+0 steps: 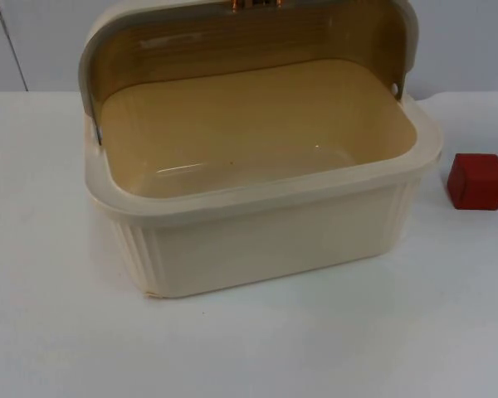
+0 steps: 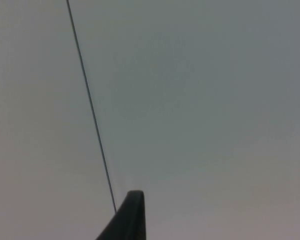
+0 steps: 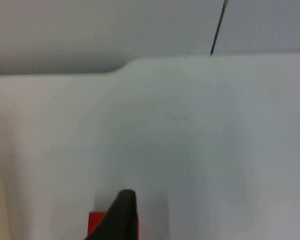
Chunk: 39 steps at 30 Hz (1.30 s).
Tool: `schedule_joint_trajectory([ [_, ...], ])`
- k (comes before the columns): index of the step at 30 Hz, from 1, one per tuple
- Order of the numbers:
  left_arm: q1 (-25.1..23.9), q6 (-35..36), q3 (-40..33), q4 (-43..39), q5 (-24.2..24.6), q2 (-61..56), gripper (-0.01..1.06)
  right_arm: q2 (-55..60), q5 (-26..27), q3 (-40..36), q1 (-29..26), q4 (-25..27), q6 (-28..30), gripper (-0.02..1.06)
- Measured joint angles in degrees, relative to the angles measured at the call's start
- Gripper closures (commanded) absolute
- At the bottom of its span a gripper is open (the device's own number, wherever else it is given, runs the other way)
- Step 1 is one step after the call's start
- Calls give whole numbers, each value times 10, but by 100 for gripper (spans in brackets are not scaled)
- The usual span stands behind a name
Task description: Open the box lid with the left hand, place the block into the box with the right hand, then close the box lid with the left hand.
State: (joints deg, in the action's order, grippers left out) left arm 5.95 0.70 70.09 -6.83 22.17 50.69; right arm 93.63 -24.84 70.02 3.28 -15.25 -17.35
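A cream plastic box (image 1: 266, 240) stands in the middle of the table with nothing inside it. Its cream lid (image 1: 249, 41) is swung up and stands upright behind the opening. A red block (image 1: 477, 181) rests on the table to the right of the box, a short gap from its wall. In the right wrist view my right gripper (image 3: 121, 215) hangs above the table with the red block (image 3: 95, 224) just beside its tip. My left gripper (image 2: 131, 216) faces the grey partition wall (image 2: 190, 100), away from the box.
White table top (image 1: 50, 315) runs around the box, with room in front and on the left. The grey partition wall (image 1: 33, 41) closes off the back. An orange latch (image 1: 253, 4) sits on the lid's upper edge.
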Motion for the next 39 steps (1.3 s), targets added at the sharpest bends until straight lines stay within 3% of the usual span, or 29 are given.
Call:
schedule_joint_trajectory([
  [9, 0, 0, 0, 0, 25, 19, 0, 96, 68, 0, 11, 58, -2, 4],
  [16, 0, 0, 0, -9, 26, 20, 0, 179, 98, 0, 55, 63, -8, 4],
  [22, 0, 0, 0, -9, 26, 20, 0, 238, 121, 0, 59, 66, -61, 4],
  [31, 0, 0, 0, -19, 26, 20, 0, 279, 185, 0, 59, 67, -71, 4],
  [39, 0, 0, 0, -22, 26, 20, 0, 284, 204, 0, 59, 67, -72, 4],
])
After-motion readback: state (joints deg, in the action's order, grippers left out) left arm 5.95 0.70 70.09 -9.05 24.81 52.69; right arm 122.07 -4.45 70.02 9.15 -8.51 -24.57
